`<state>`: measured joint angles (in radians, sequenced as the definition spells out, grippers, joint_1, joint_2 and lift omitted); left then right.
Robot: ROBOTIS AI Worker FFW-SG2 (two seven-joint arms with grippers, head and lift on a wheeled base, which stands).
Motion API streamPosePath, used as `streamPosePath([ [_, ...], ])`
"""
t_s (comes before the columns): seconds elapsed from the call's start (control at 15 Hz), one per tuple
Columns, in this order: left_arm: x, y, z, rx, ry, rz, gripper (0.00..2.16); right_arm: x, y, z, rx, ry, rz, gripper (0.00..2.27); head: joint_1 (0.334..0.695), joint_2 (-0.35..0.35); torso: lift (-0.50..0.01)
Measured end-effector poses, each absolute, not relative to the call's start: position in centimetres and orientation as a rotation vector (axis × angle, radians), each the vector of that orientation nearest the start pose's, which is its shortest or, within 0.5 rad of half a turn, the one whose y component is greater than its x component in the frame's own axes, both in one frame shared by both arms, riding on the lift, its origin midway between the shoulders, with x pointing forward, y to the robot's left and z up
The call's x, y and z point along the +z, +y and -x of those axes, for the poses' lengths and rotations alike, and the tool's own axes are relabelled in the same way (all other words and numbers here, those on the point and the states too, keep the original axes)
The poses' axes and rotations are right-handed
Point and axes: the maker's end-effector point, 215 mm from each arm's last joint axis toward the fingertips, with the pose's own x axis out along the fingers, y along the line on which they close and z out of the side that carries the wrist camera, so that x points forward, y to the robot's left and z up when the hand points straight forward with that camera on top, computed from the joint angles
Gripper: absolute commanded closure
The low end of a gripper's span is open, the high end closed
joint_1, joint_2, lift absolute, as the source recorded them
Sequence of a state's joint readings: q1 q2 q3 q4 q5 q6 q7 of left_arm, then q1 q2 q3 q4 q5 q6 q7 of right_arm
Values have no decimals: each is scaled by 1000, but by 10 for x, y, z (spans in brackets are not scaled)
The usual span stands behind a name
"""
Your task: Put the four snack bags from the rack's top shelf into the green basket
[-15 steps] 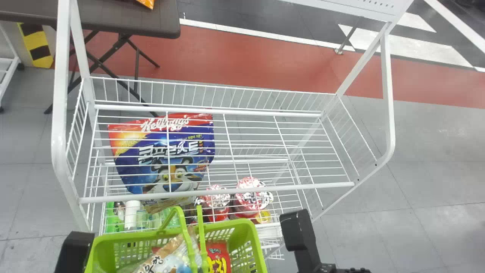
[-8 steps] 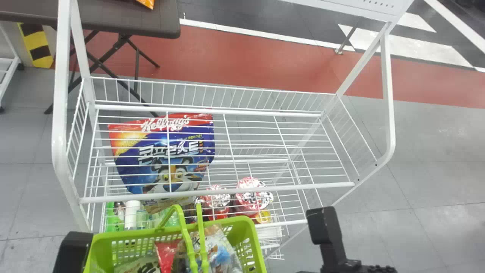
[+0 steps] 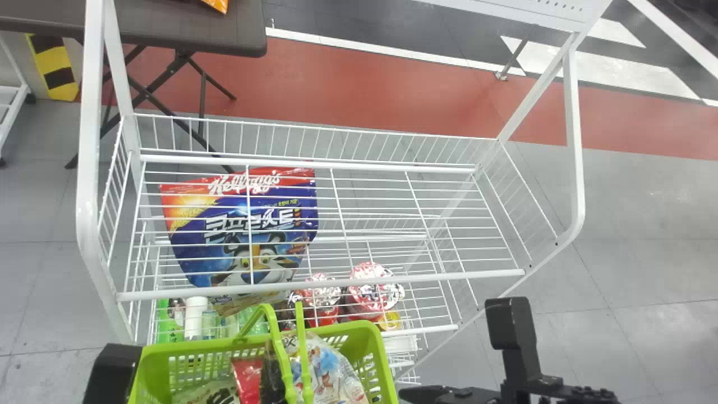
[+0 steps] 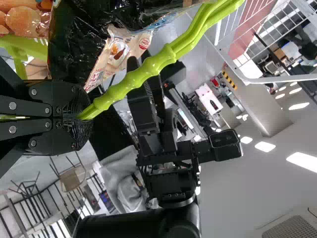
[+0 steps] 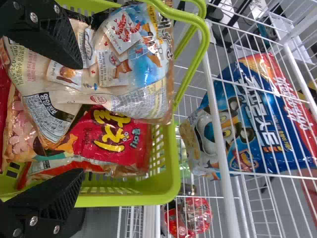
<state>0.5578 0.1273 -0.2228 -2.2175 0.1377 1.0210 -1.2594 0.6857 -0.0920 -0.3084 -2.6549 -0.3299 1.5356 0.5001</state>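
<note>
My left gripper [image 3: 112, 370] is at the bottom left in the head view; in the left wrist view the left gripper [image 4: 81, 118] is closed on the handle [image 4: 131, 79] of the green basket. Several snack bags lie inside the basket [image 3: 377, 348]. A pale bag with blue pictures [image 3: 328, 367] is on top, beside a red packet [image 3: 247, 379]. My right gripper [image 3: 449, 394] is right of the basket. In the right wrist view the right gripper [image 5: 81, 116] is open over the pale bag [image 5: 129, 74] and a red bag [image 5: 106, 139], its fingers wide apart.
The white rack's wire top shelf [image 3: 392, 276] stands just beyond the basket. Under its wires a large blue cereal bag [image 3: 252, 224] shows, with red-and-white containers [image 3: 373, 292] and bottles lower down. A dark folding table [image 3: 185, 25] stands behind at left.
My right gripper has moved to the right, away from the basket's middle. The bags inside have shifted, the pale one now toward the basket's right side. Left arm and basket have hardly moved.
</note>
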Motion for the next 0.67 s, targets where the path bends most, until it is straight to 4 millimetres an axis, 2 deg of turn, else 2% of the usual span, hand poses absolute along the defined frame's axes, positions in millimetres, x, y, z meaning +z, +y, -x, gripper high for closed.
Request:
streamPosePath([
  [0.07,-390,-45,-152,-1467,845,631,1555,-426,-192,-222,419,1042,-329,60,695,-350,0],
  [0.13,-390,-45,-152,-1466,845,632,1555,-413,-196,-242,412,958,-311,60,695,-350,0],
  [0.2,-390,-45,-152,-1467,845,632,1555,-391,-203,-273,398,823,-278,60,695,-350,0],
  [0.27,-390,-46,-151,-1468,846,632,1555,-366,-211,-302,382,684,-244,60,695,-350,0],
  [0.33,-390,-47,-150,-1470,848,629,1555,-332,-220,-331,362,516,-202,60,695,-350,0],
  [0.4,-390,-48,-149,-1471,850,627,1555,-298,-228,-352,341,360,-166,60,695,-350,0],
  [0.53,-391,-48,-148,-1470,854,627,1555,-250,-239,-372,299,133,-107,60,695,-350,0],
  [0.6,-392,-48,-147,-1469,854,628,1555,-236,-240,-376,273,45,-74,60,695,-350,0],
  [0.67,-392,-48,-147,-1469,854,628,1555,-233,-239,-378,252,-4,-57,60,695,-350,0],
])
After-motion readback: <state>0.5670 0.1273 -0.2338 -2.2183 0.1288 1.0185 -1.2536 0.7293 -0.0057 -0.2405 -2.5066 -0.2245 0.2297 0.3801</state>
